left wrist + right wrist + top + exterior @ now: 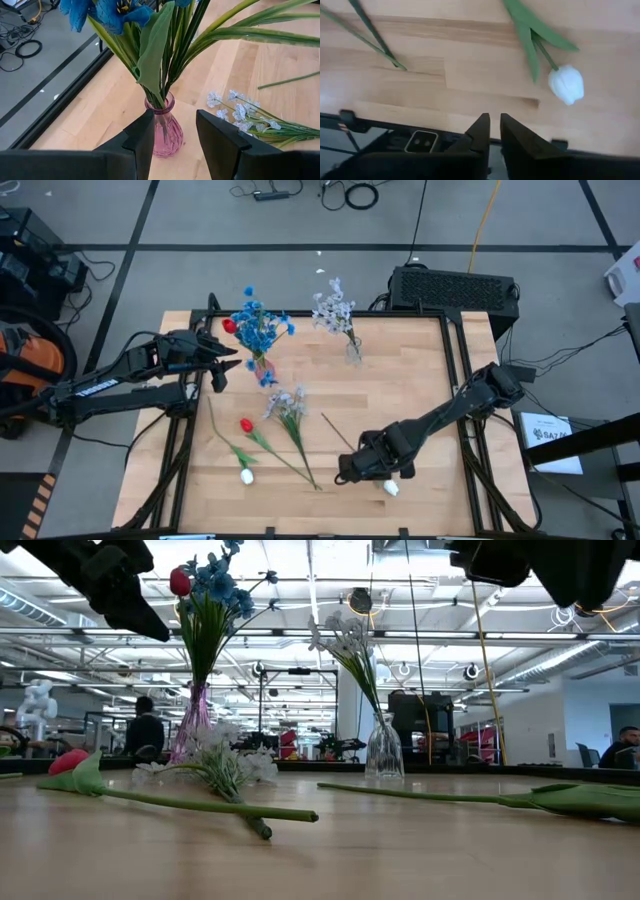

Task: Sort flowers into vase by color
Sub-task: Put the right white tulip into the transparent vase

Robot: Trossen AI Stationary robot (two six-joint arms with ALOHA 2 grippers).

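Note:
A pink vase [261, 364] at the far left holds blue flowers [258, 325] and one red tulip [229, 325]. A clear vase [353, 352] holds pale lavender-white sprays [333, 308]. A red tulip [246, 425], a white tulip [247, 476] and a lavender spray [288, 404] lie flat on the wood. Another white tulip [566, 84] lies near the front edge. My left gripper [172, 135] is open and stands just left of the pink vase [167, 135], apart from it. My right gripper [495, 127] points down beside that tulip, with a narrow gap and nothing between its fingers.
A black box [455, 285] stands behind the table's far right corner. Dark frame rails [462, 370] run along the table's sides. The front white tulip's stem [338, 430] lies just beyond my right gripper. In the low view, people [145, 730] show in the room behind.

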